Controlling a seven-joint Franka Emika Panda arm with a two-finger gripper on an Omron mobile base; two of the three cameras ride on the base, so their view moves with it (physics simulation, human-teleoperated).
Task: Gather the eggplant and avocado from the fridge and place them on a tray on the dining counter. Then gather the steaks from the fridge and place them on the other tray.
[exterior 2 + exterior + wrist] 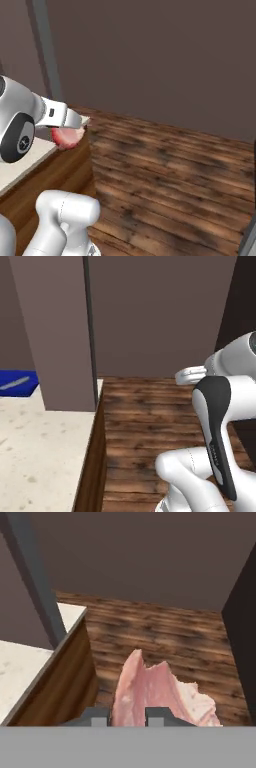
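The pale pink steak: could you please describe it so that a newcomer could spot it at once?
Start at the long beige speckled dining counter on its wooden base, and look past its end above the dark wooden plank floor. There the claw is shut on the pale pink steak, a ragged slab, the scene's one pink thing.

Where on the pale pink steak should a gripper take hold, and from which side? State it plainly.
Grip the pale pink steak by a thin edge, one finger on each flat face, as the gripper is shut on it now. It is a flat slab, so closing across its thickness looks the surest hold.
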